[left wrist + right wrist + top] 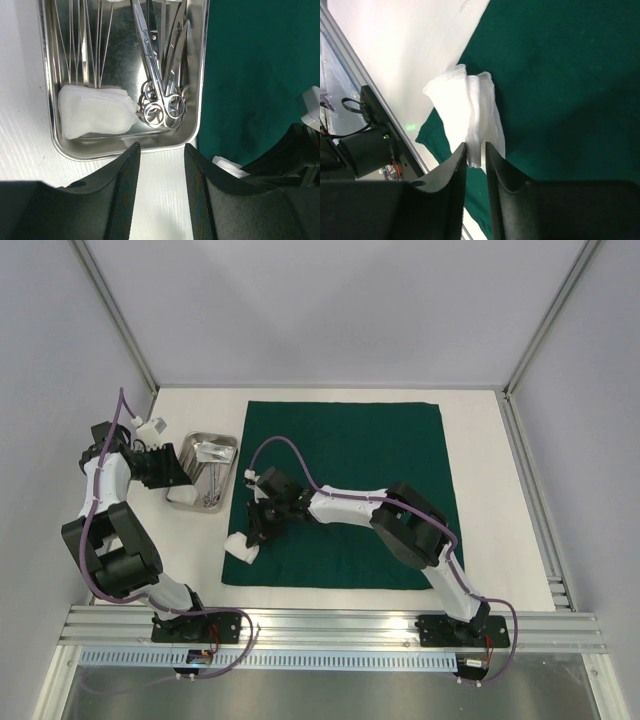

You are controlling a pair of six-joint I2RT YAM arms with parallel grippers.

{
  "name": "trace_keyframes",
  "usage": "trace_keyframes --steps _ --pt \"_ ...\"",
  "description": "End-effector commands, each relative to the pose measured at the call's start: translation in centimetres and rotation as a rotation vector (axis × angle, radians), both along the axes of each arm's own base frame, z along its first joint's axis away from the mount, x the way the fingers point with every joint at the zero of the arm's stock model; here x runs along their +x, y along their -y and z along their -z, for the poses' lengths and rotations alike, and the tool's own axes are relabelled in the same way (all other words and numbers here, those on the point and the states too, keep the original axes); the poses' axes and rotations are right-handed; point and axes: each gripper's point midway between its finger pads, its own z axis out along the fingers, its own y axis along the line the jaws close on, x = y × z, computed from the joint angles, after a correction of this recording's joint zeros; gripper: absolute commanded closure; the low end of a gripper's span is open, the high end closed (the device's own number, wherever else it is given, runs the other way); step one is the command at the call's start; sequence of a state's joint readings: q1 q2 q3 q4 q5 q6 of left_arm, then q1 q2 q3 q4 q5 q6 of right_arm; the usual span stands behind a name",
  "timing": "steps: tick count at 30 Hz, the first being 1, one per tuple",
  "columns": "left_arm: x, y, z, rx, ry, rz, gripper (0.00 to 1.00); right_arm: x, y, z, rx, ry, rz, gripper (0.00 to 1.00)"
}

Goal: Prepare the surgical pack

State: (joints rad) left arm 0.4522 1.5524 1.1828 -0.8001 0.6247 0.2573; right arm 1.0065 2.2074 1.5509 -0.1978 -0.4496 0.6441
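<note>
A dark green cloth [345, 475] lies spread flat on the white table. At its near left corner rests a folded white gauze square [465, 105]. My right gripper [476, 147] stands over that gauze with its jaws a little apart around the gauze's right edge, not pinching it. A shiny steel tray [202, 75] sits left of the cloth and holds scissors [160, 95], slim forceps and another gauze pad [95, 117]. Above the tray's left side, my left gripper [161, 150] is open and empty.
White enclosure walls close in the table on three sides. An aluminium rail [330, 625] with the arm bases and cables runs along the near edge, close to the cloth's [560, 75] corner. The right arm [295, 155] reaches across the cloth's left part.
</note>
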Motion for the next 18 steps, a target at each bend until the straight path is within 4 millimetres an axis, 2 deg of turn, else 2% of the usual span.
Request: trace_keyframes --steps 1,2,8,14,17,18 --pt "0.1 0.5 -0.8 -0.006 0.034 0.030 0.51 0.4 0.7 -1.5 -0.021 0.048 0.013 0.76" --pt "0.1 0.5 -0.9 -0.007 0.034 0.027 0.51 0.5 0.7 -1.7 -0.020 0.056 0.014 0.70" --pt "0.1 0.4 -0.8 -0.005 0.030 0.028 0.51 1.0 1.9 -2.7 -0.060 0.111 0.031 0.61" --pt "0.0 0.5 -0.8 -0.006 0.026 0.026 0.51 0.9 1.8 -4.0 -0.041 0.128 0.016 0.56" --pt "0.0 0.5 -0.9 -0.008 0.028 0.025 0.51 1.3 1.6 -4.1 -0.048 0.143 0.021 0.53" --pt "0.0 0.5 -1.0 -0.007 0.028 0.022 0.51 1.2 1.7 -3.3 -0.064 0.136 0.013 0.52"
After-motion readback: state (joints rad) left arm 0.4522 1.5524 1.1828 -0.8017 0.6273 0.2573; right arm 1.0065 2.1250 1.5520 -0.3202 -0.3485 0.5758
